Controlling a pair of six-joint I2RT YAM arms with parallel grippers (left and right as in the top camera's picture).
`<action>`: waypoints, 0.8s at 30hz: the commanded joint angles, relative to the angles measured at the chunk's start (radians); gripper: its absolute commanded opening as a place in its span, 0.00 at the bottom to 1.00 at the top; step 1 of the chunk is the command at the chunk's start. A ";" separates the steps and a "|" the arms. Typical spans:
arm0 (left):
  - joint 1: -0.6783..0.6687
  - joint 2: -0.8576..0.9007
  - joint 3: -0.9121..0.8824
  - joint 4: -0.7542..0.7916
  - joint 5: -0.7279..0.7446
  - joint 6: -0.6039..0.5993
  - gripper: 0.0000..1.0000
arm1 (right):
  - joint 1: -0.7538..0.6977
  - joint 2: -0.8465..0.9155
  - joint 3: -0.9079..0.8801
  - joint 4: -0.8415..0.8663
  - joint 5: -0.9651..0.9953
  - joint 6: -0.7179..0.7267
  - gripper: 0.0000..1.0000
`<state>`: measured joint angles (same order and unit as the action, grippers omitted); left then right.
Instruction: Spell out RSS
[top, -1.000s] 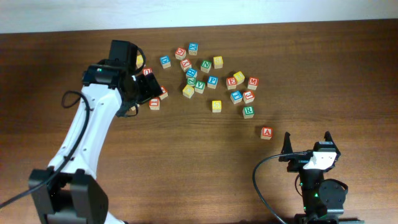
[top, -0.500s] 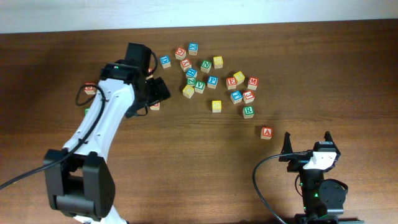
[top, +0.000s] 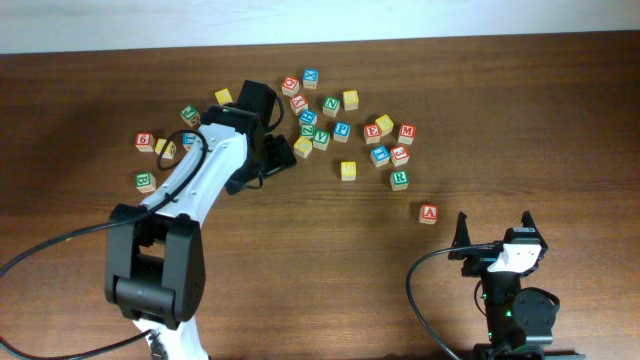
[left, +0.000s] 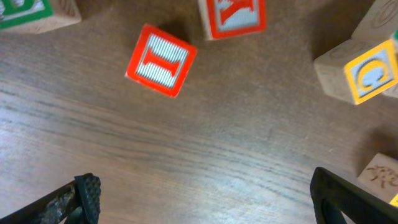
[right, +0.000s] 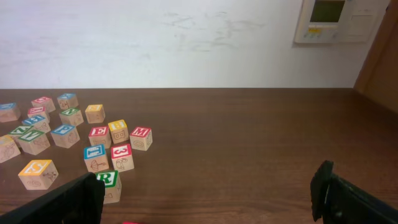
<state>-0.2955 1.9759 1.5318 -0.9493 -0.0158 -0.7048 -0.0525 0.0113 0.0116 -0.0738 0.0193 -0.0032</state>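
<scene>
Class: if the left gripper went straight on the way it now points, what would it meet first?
The left gripper would probably meet the bare table first, between its open fingers. The red I block lies further ahead, though depth is unclear.

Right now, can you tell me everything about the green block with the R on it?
The R block is a small cube that looks like pale wood. Its top face is green and shows the letter R. It sits flat on the brown table, on the edge of the block pile nearest the right arm. A red block lies close beside it, seemingly not touching. Nothing is holding it.
</scene>
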 joint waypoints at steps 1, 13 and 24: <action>-0.002 0.008 0.005 0.023 -0.011 -0.017 0.99 | 0.000 -0.007 -0.006 -0.005 0.012 0.004 0.98; 0.143 -0.014 0.101 0.051 0.061 0.199 0.99 | 0.000 -0.007 -0.006 -0.005 0.012 0.004 0.98; 0.153 -0.012 0.091 0.091 -0.061 0.204 0.99 | 0.000 -0.007 -0.006 -0.005 0.012 0.004 0.98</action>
<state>-0.1566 1.9755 1.6157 -0.8616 -0.0254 -0.5117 -0.0525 0.0113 0.0116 -0.0738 0.0193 -0.0036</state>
